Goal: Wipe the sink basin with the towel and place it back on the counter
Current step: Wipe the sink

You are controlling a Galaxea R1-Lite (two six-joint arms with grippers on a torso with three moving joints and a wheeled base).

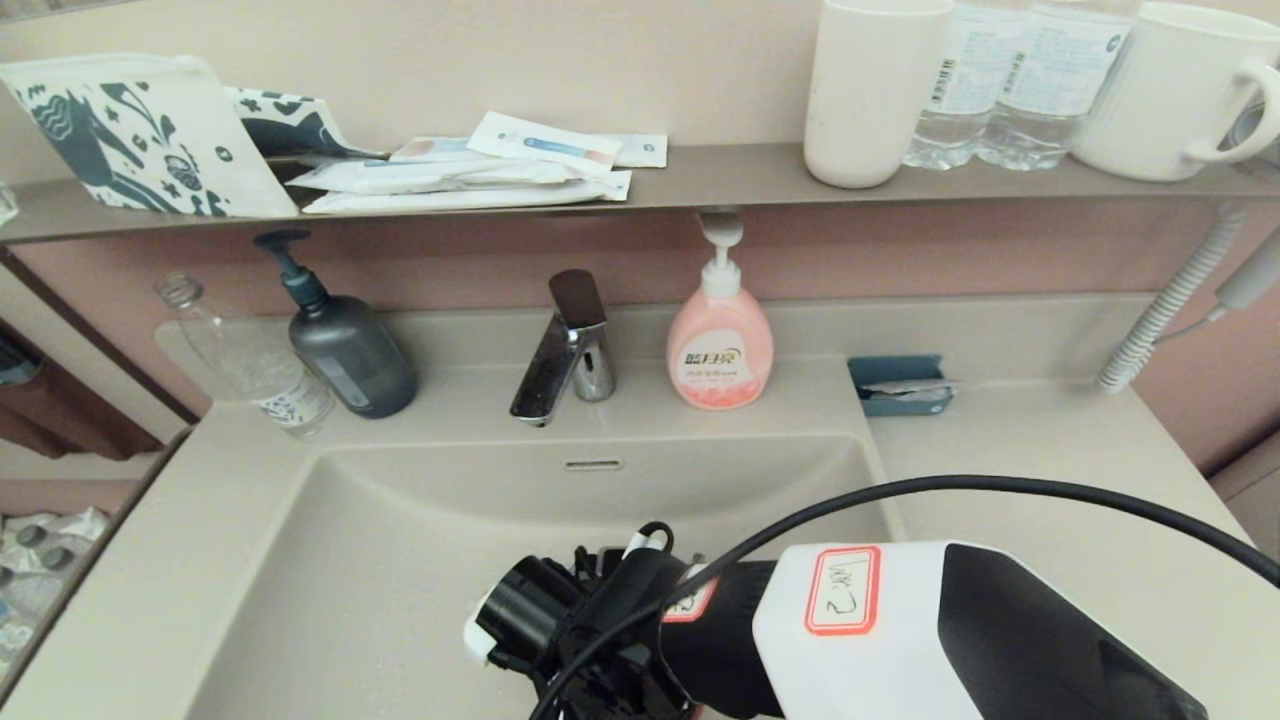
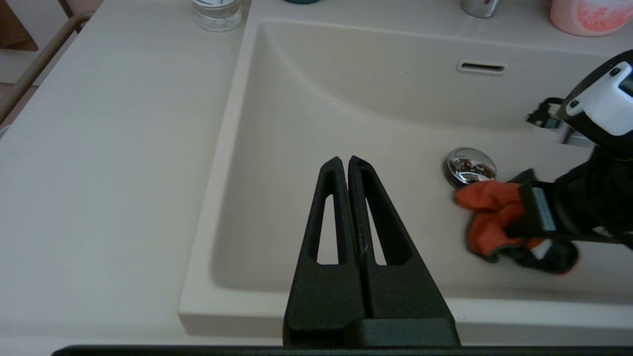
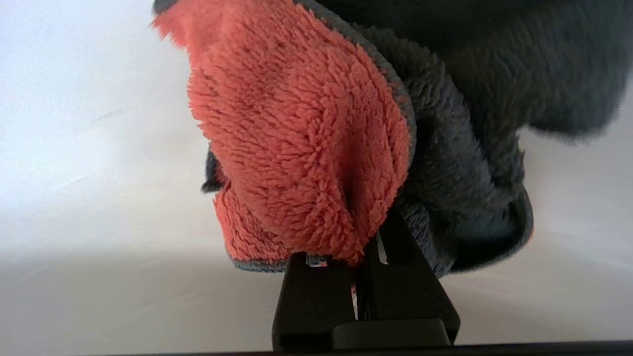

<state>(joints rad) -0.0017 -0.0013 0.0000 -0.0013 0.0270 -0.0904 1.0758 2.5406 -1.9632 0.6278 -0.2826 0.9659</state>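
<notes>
My right hand (image 3: 363,257) is down inside the sink basin (image 2: 346,109), pinched tight on the towel (image 2: 489,217), whose red-orange pile bunches up over the fingers with its dark grey reverse folded around behind. In the left wrist view the towel sits at the right of the frame, touching the basin floor just beside and below the round chrome drain plug (image 2: 470,165); the small overflow slot (image 2: 482,67) shows on the back wall, toward the upper right. In the head view my right arm (image 1: 900,620) fills the lower right and hides both the hand and the towel beneath it. My left hand (image 2: 348,165) hangs above the front rim of the basin, in the lower middle of its own view, its two fingers pressed together with nothing between them. The beige bench (image 1: 1050,500) wraps around the basin. Along its back edge in the head view stand a clear bottle (image 1: 250,360) and a dark pump bottle (image 1: 350,350) at the left, the faucet (image 1: 565,350) at centre, a pink soap dispenser (image 1: 720,345) just right of it, and a small blue tray (image 1: 900,385) further right. The shelf (image 1: 700,175) above carries a white patterned pouch (image 1: 130,135), flat packets (image 1: 470,175), a white cup (image 1: 870,90), water bottles (image 1: 1010,80) and a mug (image 1: 1170,90).
</notes>
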